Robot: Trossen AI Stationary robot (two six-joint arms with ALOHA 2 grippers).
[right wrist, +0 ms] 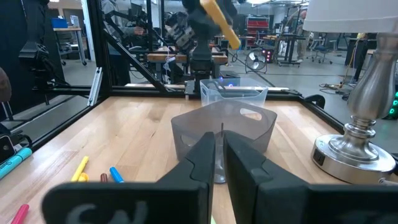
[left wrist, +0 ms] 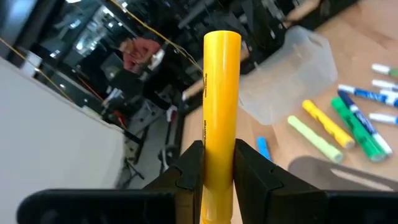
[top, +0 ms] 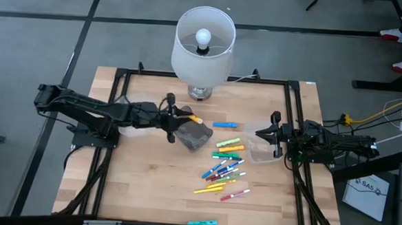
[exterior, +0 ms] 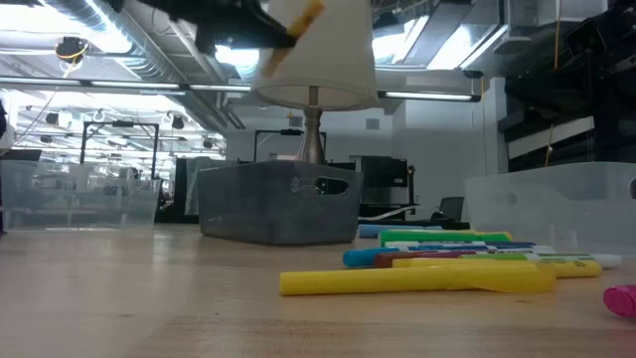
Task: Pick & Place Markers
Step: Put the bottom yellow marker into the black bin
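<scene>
Yellow marker point(left wrist: 222, 112) stands clamped in the left gripper point(left wrist: 219, 163) above the grey bin point(top: 194, 134) (presumably for dropping); right gripper point(right wrist: 219, 152) waits closed, empty.

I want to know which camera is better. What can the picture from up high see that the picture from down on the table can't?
Only the high view shows both arms whole: the left gripper shut on a yellow marker above the grey bin, the right gripper shut by a clear bin, and a cyan marker at the table's edge.

Only the low view shows the room behind, and the grey bin's handle hole.

Both show the lamp, the grey bin, the held marker and the pile of markers on the table.
</scene>
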